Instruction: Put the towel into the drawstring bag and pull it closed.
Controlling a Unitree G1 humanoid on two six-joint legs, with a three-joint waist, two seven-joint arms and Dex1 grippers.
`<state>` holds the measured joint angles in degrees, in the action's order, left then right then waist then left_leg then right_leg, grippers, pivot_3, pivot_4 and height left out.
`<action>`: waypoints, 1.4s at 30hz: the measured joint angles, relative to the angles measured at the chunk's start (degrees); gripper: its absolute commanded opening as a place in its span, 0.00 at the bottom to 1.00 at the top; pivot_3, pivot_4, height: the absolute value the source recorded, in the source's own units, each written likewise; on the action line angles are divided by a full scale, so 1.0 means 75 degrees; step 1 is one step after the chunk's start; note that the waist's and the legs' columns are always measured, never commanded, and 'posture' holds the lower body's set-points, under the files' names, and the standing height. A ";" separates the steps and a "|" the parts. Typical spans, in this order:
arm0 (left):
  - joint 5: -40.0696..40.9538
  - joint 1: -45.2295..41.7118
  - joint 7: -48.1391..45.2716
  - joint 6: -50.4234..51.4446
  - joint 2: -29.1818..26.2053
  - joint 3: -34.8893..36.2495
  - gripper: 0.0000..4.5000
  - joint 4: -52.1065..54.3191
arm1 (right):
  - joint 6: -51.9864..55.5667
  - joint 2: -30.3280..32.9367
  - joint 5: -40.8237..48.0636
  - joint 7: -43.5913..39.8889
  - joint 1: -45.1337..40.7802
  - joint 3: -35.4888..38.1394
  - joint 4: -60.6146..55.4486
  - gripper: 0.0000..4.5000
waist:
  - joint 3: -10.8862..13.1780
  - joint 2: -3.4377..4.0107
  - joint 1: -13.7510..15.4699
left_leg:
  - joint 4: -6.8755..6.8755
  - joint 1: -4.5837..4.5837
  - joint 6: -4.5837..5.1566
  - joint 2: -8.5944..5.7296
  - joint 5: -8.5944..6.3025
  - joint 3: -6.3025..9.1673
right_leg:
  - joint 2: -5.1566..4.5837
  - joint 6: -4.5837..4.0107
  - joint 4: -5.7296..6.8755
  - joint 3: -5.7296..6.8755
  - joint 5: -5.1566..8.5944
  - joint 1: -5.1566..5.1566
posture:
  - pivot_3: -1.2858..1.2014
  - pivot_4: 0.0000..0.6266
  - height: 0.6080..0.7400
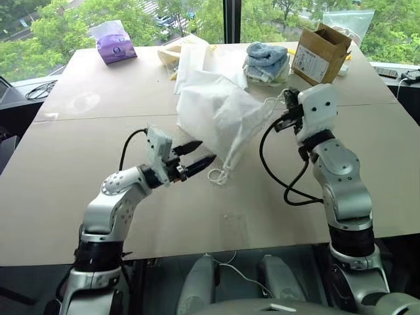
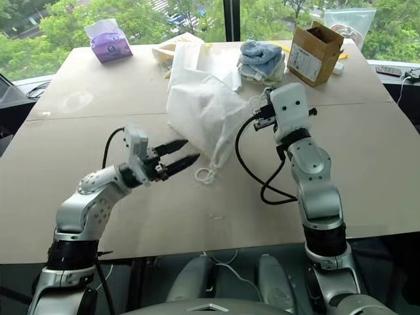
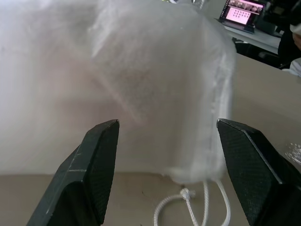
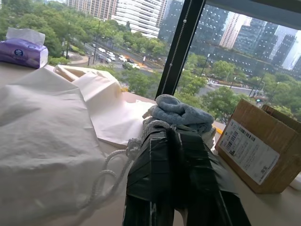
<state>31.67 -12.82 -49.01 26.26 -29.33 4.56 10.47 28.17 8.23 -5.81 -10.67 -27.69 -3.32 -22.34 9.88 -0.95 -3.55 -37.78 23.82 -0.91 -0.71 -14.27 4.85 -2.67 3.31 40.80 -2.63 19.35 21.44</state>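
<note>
The drawstring bag (image 1: 220, 111) lies mid-table as a puffed, crumpled white sack, its knotted white cords (image 1: 220, 174) trailing from the gathered mouth. The left gripper (image 1: 197, 157) hovers spread just beside that mouth; the right gripper (image 4: 176, 141) is clamped on a cord.

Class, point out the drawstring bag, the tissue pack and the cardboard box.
Bag (image 1: 220, 111), left eye view, middle of its cloth.
Tissue pack (image 1: 116, 47), left eye view, its purple front.
Box (image 2: 308, 58), right eye view, its labelled side.
</note>
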 measured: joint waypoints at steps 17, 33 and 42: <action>-0.1983 -0.0319 -0.0412 -0.1549 0.0313 -0.1928 0.75 -0.1107 | 0.0067 -0.0034 0.0088 0.0142 -0.0245 -0.0004 0.0107 0.00 | -0.0001 0.0002 0.0035 | 0.0003 -0.0001 0.0001 -0.0006 0.0000 -0.0003 | 0.0001 0.0000 0.0001 0.0001 0.0000 0.0000 | 0.52 0.24 1.00; -0.2317 -0.0647 -0.0544 -0.1590 0.0284 -0.1838 0.03 -0.1665 | 0.0098 -0.0029 0.0087 0.0196 -0.0245 -0.0003 0.0105 0.00 | -0.0003 0.0004 0.0007 | 0.0003 -0.0002 0.0001 -0.0005 0.0000 -0.0002 | 0.0001 0.0000 0.0003 0.0001 0.0000 0.0001 | 0.52 0.24 1.00; -0.1788 -0.0462 -0.0349 -0.1223 0.0429 -0.1298 0.03 -0.1538 | 0.0084 -0.0012 0.0084 0.0250 -0.0329 0.0012 0.0106 0.00 | -0.0003 0.0004 -0.0029 | 0.0003 -0.0001 0.0001 -0.0003 0.0000 -0.0001 | 0.0001 0.0000 0.0003 0.0000 0.0000 0.0002 | 0.52 0.24 1.00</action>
<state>18.27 -16.29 -51.63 17.09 -26.11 -5.18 -1.07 28.80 8.15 -5.18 -8.80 -30.16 -3.23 -21.54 9.86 -0.92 -3.77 -37.75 23.82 -0.90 -0.73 -14.26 4.85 -2.67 3.31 40.83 -2.63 19.35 21.46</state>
